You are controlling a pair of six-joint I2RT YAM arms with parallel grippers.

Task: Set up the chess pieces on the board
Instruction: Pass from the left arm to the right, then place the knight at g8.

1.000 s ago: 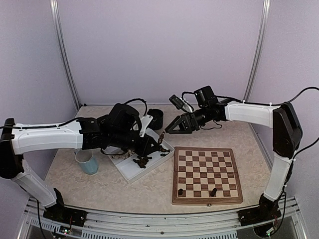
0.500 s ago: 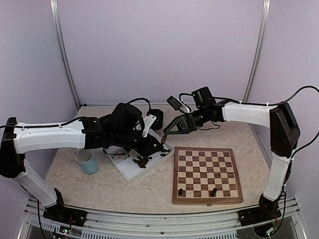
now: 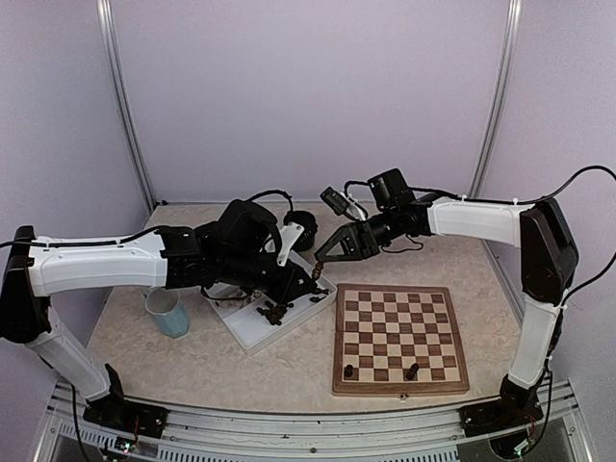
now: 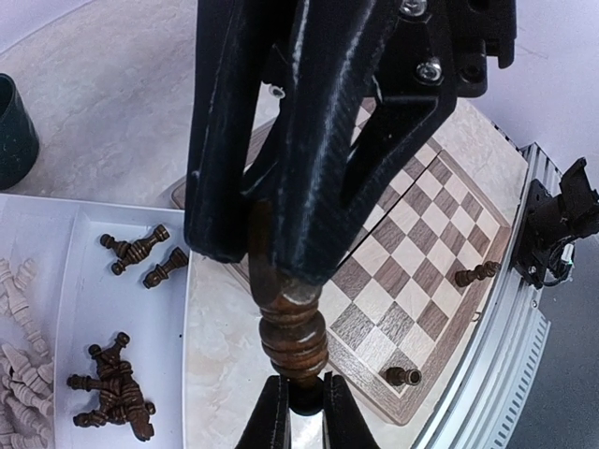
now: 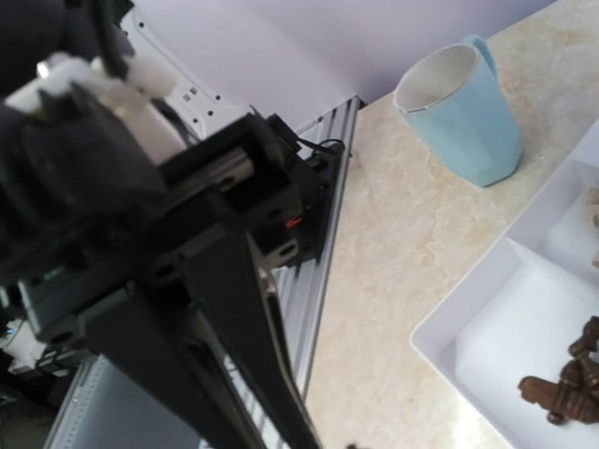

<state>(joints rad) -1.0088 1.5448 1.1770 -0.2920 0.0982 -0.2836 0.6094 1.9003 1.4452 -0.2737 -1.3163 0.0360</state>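
Both tools are closed on one dark chess piece [image 4: 292, 332]: left tool [image 4: 265, 245] at its lower end, right tool [image 4: 299, 412] at its top.

The left arm [image 3: 91, 268] and the right arm [image 3: 476, 219] look alike: smooth white shells cover the long links, and bulky matte black housings sit at the joints [image 3: 551, 252]. The bases [image 3: 500, 416] at the near edge are black too. Thin black cables [image 3: 589, 175] loop along the links. A small white bracket [image 3: 284, 241] sits at the left wrist. Seen close, the left fingers [image 4: 243, 140] are black plastic with a fine layered grain and open, strutted sides, fastened with silver screws [image 4: 428, 68].
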